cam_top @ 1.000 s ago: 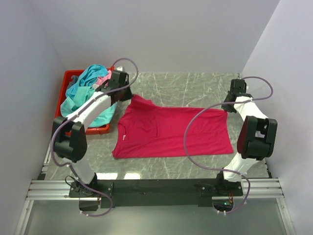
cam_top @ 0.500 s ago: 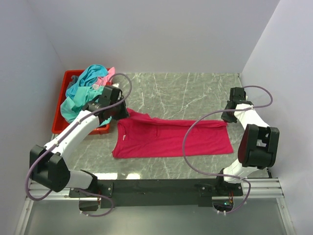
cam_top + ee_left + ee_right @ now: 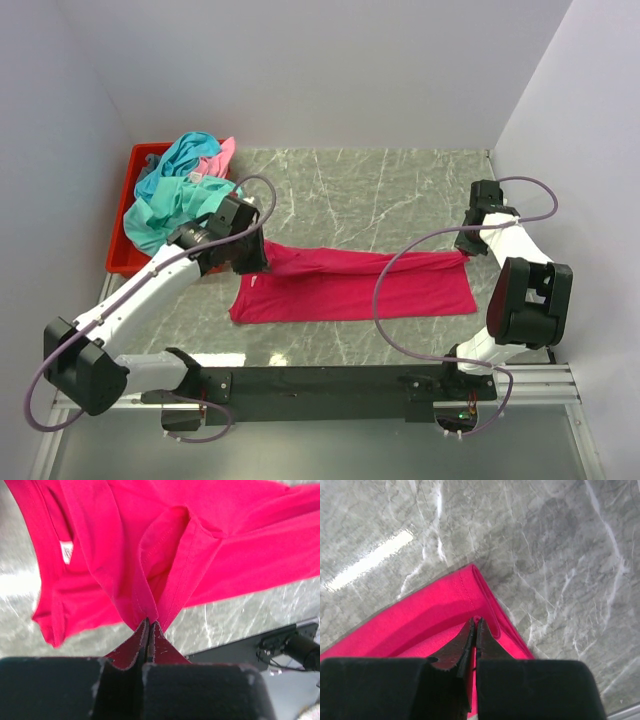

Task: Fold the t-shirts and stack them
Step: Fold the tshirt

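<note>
The magenta-red t-shirt (image 3: pixel 350 290) lies across the middle of the marble bench (image 3: pixel 370 190), its far edge raised in a ridge strung between both arms. The left pincer (image 3: pixel 149 624) is clamped on the cloth at the collar end, and the right pincer (image 3: pixel 475 621) is clamped on the hem corner. A teal t-shirt (image 3: pixel 165 200) and a pink t-shirt (image 3: pixel 220 155) are heaped in the red bin (image 3: pixel 122 262) at far left.

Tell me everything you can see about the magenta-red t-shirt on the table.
The magenta-red t-shirt is soft plain cloth with short sleeves and a white label inside the neck, which points left. It lies across the marble-look table, its near half flat, its far edge raised and folded partway toward the front. The left pincer is shut on the far sleeve, the right pincer on the far hem corner.
</note>
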